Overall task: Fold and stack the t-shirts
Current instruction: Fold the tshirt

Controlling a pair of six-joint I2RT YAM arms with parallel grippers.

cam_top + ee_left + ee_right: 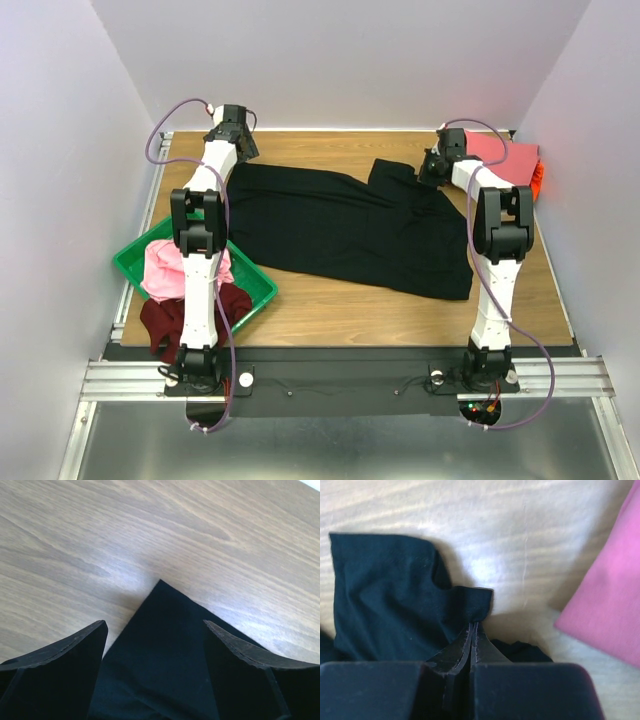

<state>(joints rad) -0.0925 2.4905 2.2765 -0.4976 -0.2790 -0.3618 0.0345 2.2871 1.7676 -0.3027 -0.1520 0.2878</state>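
Black tee (340,225) hogs the middle of the counter (380,310), so open wood is basically just the near strip. Green tray (128,262) crowds the near-left corner, folded pink tee (505,153) the far-right, and side walls (60,150) close in.

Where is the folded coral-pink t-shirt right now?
In the top view the coral-pink t-shirt lies folded at the far right corner of the table, just right of the right gripper, which is shut on the black t-shirt.

Centrally the black tee (350,225) lies spread, coral-pink tee (505,155) folded far right, pink tee (165,270), maroon tee (160,320) bunched near-left.
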